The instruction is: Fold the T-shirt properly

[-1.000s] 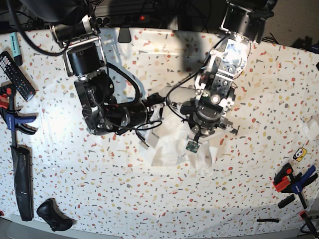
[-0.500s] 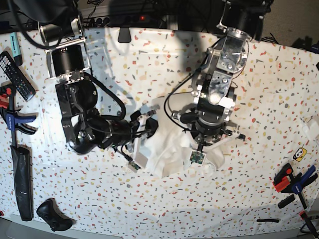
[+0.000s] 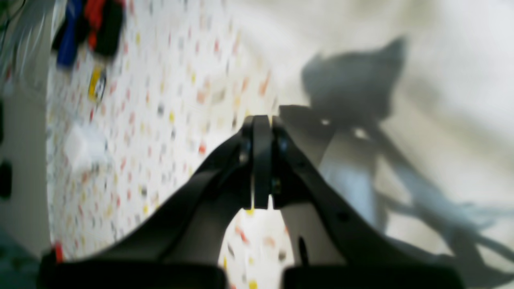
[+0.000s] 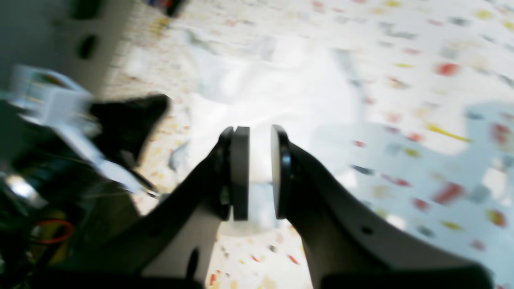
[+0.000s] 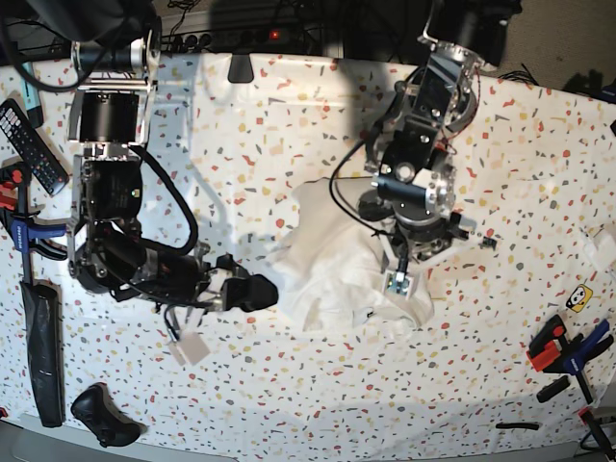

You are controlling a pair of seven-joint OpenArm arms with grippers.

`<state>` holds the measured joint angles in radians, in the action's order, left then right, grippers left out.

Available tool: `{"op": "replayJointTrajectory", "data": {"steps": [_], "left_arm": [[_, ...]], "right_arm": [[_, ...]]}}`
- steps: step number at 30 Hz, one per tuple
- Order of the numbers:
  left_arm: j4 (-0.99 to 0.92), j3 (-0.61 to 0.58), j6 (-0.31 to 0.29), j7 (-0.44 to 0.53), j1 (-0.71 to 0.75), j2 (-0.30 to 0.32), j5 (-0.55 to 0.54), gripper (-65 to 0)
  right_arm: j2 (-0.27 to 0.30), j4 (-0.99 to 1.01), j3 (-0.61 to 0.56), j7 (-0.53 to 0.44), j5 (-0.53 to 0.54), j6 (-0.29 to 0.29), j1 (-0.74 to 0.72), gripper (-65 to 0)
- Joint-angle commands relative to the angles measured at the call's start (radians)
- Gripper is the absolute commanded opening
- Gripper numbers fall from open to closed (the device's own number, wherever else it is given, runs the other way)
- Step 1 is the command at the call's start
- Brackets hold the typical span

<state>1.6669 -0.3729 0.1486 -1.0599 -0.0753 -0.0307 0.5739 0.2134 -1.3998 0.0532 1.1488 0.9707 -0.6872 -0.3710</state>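
Note:
The white T-shirt [image 5: 332, 250] lies crumpled in a mound at the table's middle. It also shows in the left wrist view [image 3: 441, 60] and the right wrist view [image 4: 273, 80]. My left gripper [image 5: 397, 281] hangs over the shirt's right part. In its wrist view, the left gripper [image 3: 261, 120] has its pads pressed together and nothing at the tips. My right gripper [image 5: 262, 289] is at the shirt's left edge. In its wrist view, the right gripper [image 4: 259, 132] is narrowly closed with nothing between the pads. Both wrist views are blurred.
A remote control [image 5: 29, 144], blue-orange clamps [image 5: 24, 231] and a black pouch [image 5: 43, 351] lie along the left edge. A black controller [image 5: 101, 416] sits front left. More clamps [image 5: 568, 351] and a yellow tag [image 5: 578, 298] lie at right.
My right gripper has moved left and toward the front, and the shirt's left edge has stayed about where it was. The left arm has shifted slightly right. The shirt has spread wider.

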Motion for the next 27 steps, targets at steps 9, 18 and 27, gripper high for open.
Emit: {"op": "replayJointTrajectory", "data": {"steps": [9,18,27], "left_arm": [[0.269,0.000,0.009,0.018,0.186,-0.006,0.039,-65.0],[0.386,0.000,0.009,0.035,0.334,-0.002,0.036,-65.0],[0.462,0.000,0.008,0.032,0.404,-0.002,0.039,-65.0]], "right_arm": [[-0.057,0.118,-0.167,-0.209,-0.122,-0.011,-0.028,-55.8],[-0.159,0.412,-0.171,-0.395,-0.399,-0.011,-0.098,-55.8],[-0.177,0.400,-0.142,-0.168,-0.236,-0.011,-0.194,-55.8]]}}
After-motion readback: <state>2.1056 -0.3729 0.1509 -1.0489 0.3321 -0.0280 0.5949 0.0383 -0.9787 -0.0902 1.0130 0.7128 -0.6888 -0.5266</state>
